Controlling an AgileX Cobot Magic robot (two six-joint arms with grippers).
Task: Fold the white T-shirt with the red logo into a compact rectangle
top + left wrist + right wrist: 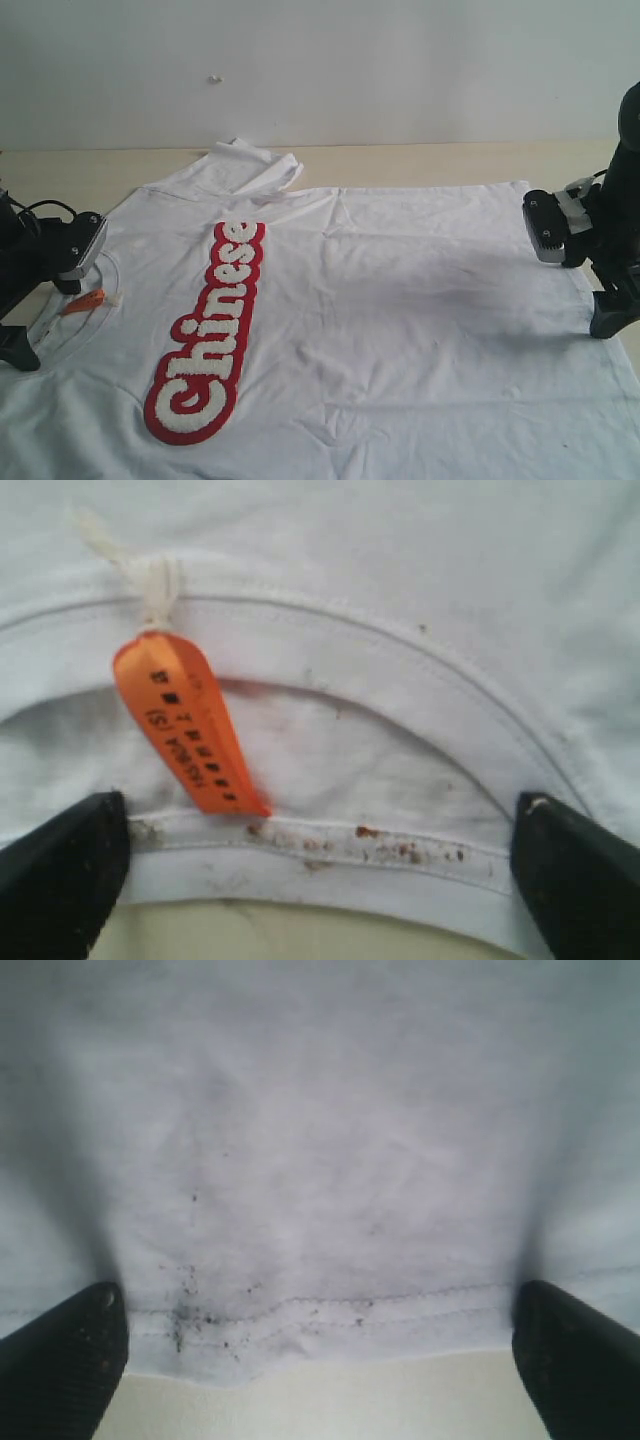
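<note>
**Flanking a spread-out shirt, both claws wide**

The white cotton T-shirt (400, 300) lies flat and face up on the pale wooden table (420, 160) and covers most of it. Its neck points towards the left arm and its bottom edge towards the right arm. Light creases run across the cloth. The long red logo patch (210, 335), with fluffy white letters reading "Chinese", runs crosswise over the chest, nearer the left arm than the right. On the far side one short sleeve (250, 165) is bunched and turned over on itself. A plain white wall (300, 60) rises behind the table.

The left gripper (320, 880) sits at the neck opening. Its two black fingers (60, 880) are spread wide, one at each side of the ribbed collar (400, 670), and they pinch nothing. Between them lies the small orange neck tag (185, 725), tied to the collar with white thread. Reddish-brown specks dot the collar band between the fingers.

The right gripper (320, 1360) stands at the opposite end, over the stitched hem (330, 1315). Its black fingers (60, 1360) are just as far apart, with the hem's edge between them and bare table just beyond. Small dark specks mark the cloth by the hem. I cannot tell whether either claw's fingertips actually touch the fabric.
</note>
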